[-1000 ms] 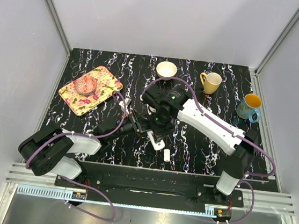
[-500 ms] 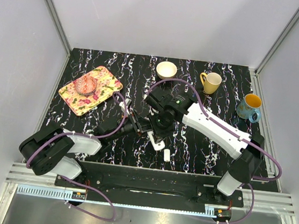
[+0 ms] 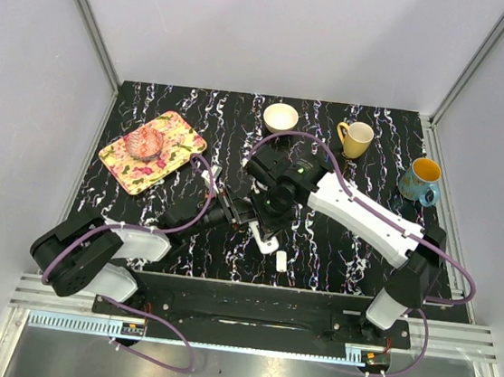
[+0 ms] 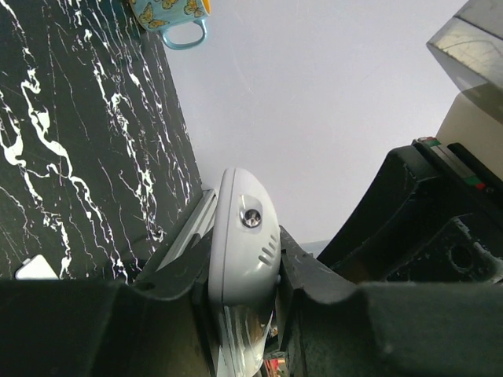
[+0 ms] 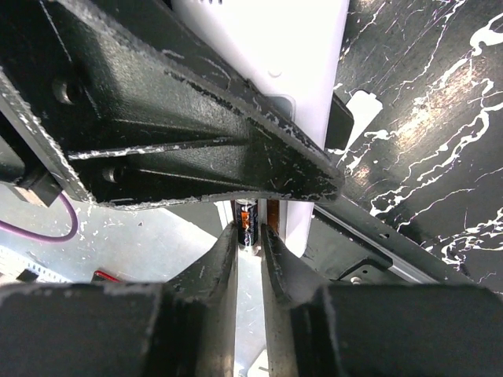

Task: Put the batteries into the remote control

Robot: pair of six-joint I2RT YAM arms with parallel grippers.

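A black table (image 3: 196,118) veined with white is shown, with a yellow-and-pink floral tray (image 3: 151,152), a cream bowl (image 3: 281,117), a yellow mug (image 3: 356,138), a teal mug (image 3: 420,179) patterned with butterflies, and a white remote control (image 4: 244,259).

We log black, white-veined table (image 3: 196,118). Items resting on it, positions on our clock read from top view:
- floral tray (image 3: 180,139) at 10 o'clock
- white bowl (image 3: 281,116) at 12, near far edge
- yellow mug (image 3: 356,138) at 1
- blue mug (image 3: 419,178) at 2, near right edge
- small white lozenge piece (image 3: 281,261) at 6, near front edge

The remote control (image 4: 242,259) is smooth, glossy white plastic; the table (image 3: 215,116) is marble-patterned black.
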